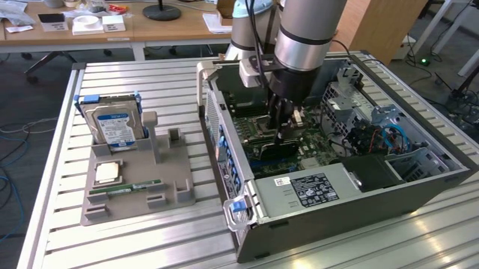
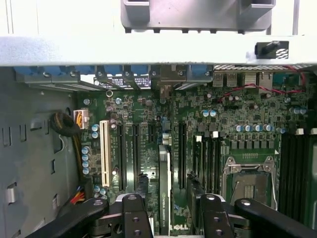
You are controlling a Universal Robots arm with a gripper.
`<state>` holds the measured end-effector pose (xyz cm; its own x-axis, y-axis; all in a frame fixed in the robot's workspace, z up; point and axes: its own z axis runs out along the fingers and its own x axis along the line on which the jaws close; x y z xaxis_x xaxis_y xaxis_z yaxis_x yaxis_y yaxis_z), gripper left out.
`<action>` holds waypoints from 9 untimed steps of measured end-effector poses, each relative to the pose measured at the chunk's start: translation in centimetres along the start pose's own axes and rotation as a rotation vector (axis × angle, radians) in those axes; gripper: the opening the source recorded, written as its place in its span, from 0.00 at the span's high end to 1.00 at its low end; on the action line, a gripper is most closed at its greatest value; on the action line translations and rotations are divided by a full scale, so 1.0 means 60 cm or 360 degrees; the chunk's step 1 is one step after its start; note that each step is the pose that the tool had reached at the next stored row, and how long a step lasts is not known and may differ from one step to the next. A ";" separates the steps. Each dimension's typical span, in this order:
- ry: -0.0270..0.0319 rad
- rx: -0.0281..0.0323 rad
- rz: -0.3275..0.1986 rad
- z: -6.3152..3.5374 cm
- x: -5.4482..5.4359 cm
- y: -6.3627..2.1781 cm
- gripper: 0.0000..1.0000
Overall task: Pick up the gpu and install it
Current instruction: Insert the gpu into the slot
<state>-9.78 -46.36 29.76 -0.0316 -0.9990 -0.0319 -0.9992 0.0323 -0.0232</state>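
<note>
tabletop [image 1: 134, 84]: slatted metal surface carrying the open computer case and, well apart toward the exterior view's left, a grey parts holder.
computer case [image 1: 351, 190]: lies on its side with the panel off, motherboard facing up; the arm reaches down into it from above.
parts holder [image 1: 138, 185]: grey tray with a blue-labelled hard drive [image 1: 116, 126] standing in it, a CPU and a slim green RAM stick lying flat beside; none of these is the task's card.
motherboard [image 2: 148, 119]: green board with a white slot and several long dark slots running parallel to one another.
gpu [image 2: 164, 188]: dark thin card standing on edge inside the case, in line with the dark slots, between the gripper's two finger sets in the wrist view; in the exterior view it sits directly beneath the gripper.
gpu long axis: runs along the slots, and the fingers stand to either side of its thin faces.
gripper [image 2: 168, 215]: straddles the card, jaws part open; no pad can be seen pressing the card, so it reads as released.
seating: I cannot tell whether the card's edge is fully down in its slot.
</note>
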 end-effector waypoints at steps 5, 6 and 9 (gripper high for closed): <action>0.00003 -0.00001 0.0000 -0.008 0.000 0.000 0.56; 0.00003 -0.00001 0.0000 -0.011 0.000 0.000 0.56; -0.00003 0.00000 0.0000 -0.012 0.000 0.000 0.56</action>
<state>-9.79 -46.36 30.47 -0.0316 -0.9990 -0.0321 -0.9992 0.0323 -0.0233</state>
